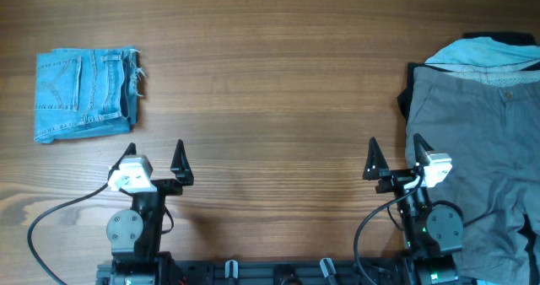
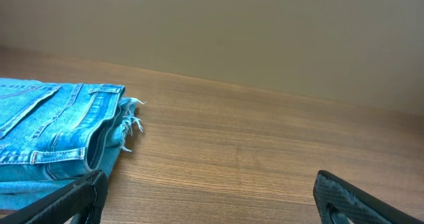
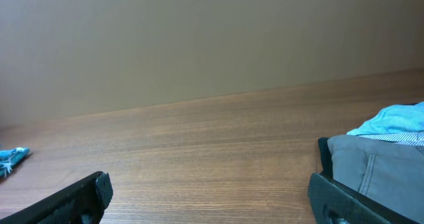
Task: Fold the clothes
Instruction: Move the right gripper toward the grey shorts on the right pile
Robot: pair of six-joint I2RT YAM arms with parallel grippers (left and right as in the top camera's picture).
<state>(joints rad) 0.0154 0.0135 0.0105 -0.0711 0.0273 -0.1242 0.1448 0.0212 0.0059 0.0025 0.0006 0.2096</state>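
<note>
The mid-grey shorts lie spread at the right edge of the table, waistband toward the far side. Their far left corner also shows in the right wrist view. My right gripper is open and empty, its right finger just at the shorts' left edge; in the right wrist view bare wood lies between the fingers. My left gripper is open and empty near the front edge, below and right of the folded denim shorts. In the left wrist view only wood lies between the fingers.
The small light-blue denim shorts sit folded at the far left. A light-blue cloth and a black garment lie under the grey shorts at the right. Bare wooden table spans the middle.
</note>
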